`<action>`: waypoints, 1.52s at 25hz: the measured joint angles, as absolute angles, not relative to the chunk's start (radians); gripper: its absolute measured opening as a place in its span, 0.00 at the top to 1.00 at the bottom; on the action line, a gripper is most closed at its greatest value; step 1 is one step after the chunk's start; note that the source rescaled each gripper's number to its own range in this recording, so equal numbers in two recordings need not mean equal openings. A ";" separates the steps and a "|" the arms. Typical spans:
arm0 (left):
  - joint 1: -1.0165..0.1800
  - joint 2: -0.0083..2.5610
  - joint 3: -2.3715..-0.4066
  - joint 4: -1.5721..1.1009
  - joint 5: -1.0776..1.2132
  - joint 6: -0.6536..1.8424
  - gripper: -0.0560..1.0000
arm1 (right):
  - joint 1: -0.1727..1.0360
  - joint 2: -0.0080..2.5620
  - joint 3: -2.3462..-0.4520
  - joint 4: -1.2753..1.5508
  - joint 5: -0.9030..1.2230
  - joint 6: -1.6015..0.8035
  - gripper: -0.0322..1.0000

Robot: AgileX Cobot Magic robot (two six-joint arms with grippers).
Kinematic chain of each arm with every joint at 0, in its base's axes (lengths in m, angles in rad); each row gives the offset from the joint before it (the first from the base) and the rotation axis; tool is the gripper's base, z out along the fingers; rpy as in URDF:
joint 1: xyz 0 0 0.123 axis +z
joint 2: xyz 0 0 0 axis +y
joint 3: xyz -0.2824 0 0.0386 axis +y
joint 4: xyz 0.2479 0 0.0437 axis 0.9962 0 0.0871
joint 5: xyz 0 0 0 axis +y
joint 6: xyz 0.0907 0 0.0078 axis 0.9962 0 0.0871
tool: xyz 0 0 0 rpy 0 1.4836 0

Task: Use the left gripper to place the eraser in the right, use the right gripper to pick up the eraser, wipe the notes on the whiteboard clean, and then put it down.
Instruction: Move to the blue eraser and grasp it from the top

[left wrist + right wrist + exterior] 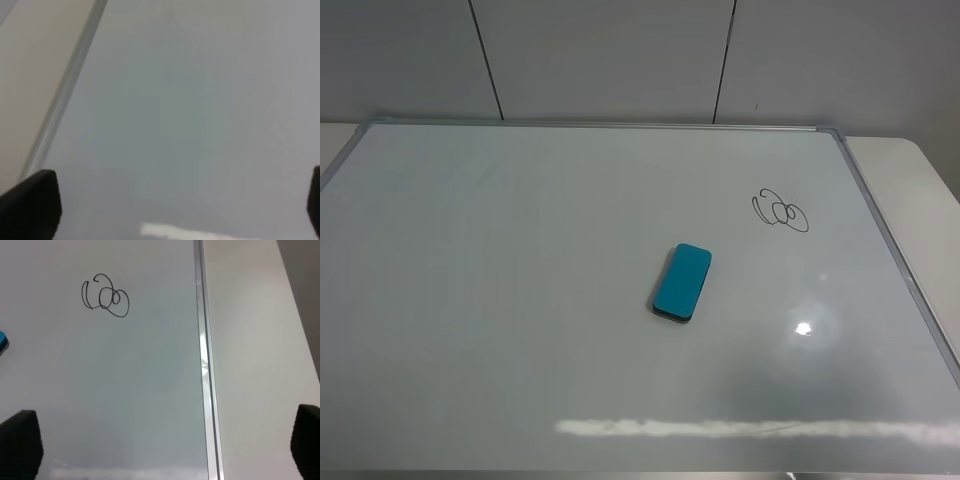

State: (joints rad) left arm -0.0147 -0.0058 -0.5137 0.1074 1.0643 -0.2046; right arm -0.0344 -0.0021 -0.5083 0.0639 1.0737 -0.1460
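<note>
My left gripper is released: its two dark fingertips sit wide apart at the edges of the wrist view, with only bare whiteboard between them. The board's silver frame runs just beside one fingertip, and beige desk shows beyond it.

My right gripper is released too, fingertips spread wide and holding nothing. It hangs over the right side of the whiteboard. The frame passes between the fingertips, and a strip of desk lies outside it. The notes are farther out on the board, and a sliver of the eraser shows at the picture's margin.

From the high camera the whiteboard covers nearly the whole desk. The eraser lies flat on it near the middle, a little toward the desk's right edge. It is a teal-blue oblong with rounded corners and a thin dark base, its long side running from near to far and leaning slightly toward the far right corner.

The notes lie well apart from it, toward the far right corner. They are a few overlapping thin black loops, and I cannot read any letter or word in them. A bright spot of glare sits right of the eraser, and a pale streak runs along the desk's near edge.
</note>
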 joint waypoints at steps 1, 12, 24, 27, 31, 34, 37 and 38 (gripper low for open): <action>-0.015 -0.006 -0.514 0.107 1.064 -0.205 0.00 | -0.034 -0.002 -0.508 0.064 1.074 -0.146 0.00; -0.015 -0.006 -0.514 0.107 1.064 -0.205 0.00 | -0.034 -0.002 -0.508 0.064 1.074 -0.136 0.00; -0.015 -0.006 -0.514 0.107 1.064 -0.205 0.00 | -0.034 -0.002 -0.508 0.074 1.066 -0.101 0.00; -0.015 -0.006 -0.514 0.107 1.064 -0.205 0.00 | -0.034 -0.002 -0.508 0.107 1.068 -0.080 0.00; -0.015 -0.006 -0.514 0.107 1.064 -0.205 0.00 | -0.034 0.029 -0.523 0.137 1.089 -0.074 0.00; -0.015 -0.006 -0.514 0.107 1.064 -0.205 0.00 | -0.034 0.167 -0.525 0.222 1.076 -0.063 0.00; -0.015 -0.006 -0.514 0.107 1.064 -0.205 0.00 | -0.034 0.306 -0.533 0.296 1.015 -0.035 0.00; -0.015 -0.006 -0.514 0.107 1.064 -0.205 0.00 | -0.034 0.359 -0.538 0.311 0.993 -0.025 0.00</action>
State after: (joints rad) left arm -0.0147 -0.0058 -0.5137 0.1074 1.0643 -0.2046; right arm -0.0344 0.3587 -0.5384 0.3108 0.9929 -0.0253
